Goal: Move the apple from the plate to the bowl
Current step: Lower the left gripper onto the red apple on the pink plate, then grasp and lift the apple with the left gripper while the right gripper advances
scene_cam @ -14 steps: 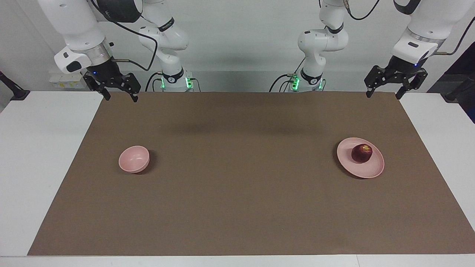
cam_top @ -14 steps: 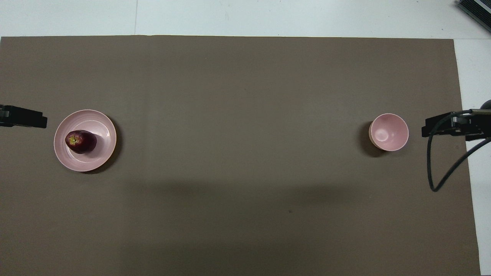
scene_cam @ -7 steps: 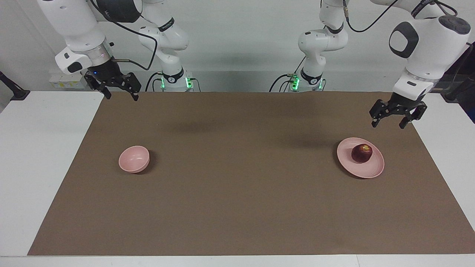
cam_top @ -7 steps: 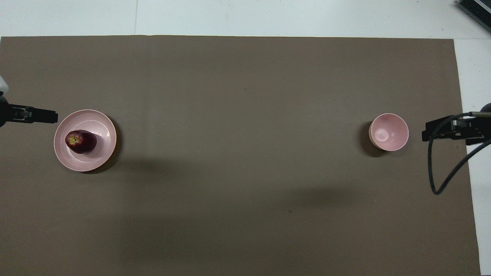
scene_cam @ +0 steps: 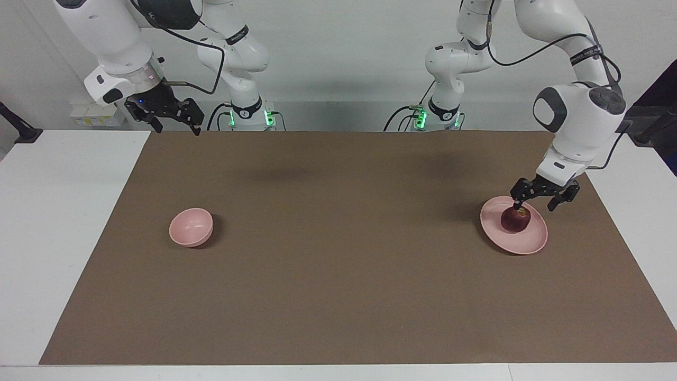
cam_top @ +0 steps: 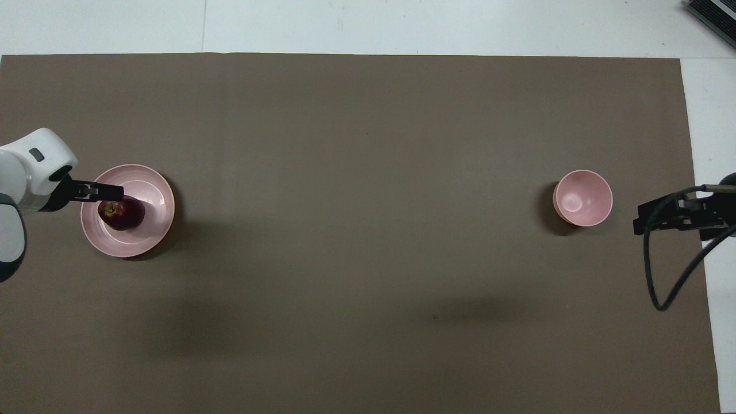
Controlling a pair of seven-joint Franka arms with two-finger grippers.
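Just under the spread left claw (scene_cam: 535,201), apple (scene_cam: 514,221) on plate (scene_cam: 534,241), untouched

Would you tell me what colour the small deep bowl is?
Pale pink, clearest in the overhead view.

A small dark red apple (scene_cam: 515,219) sits on a shallow pale pink plate (scene_cam: 535,239) toward the left arm's end of the brown mat (scene_cam: 338,264). The left gripper (scene_cam: 535,204) hangs just over the apple, fingers spread. A small deep pink bowl (scene_cam: 191,227) stands well apart, toward the right arm's end. The right gripper (scene_cam: 177,127) waits raised over the mat's right end, fingers apart.
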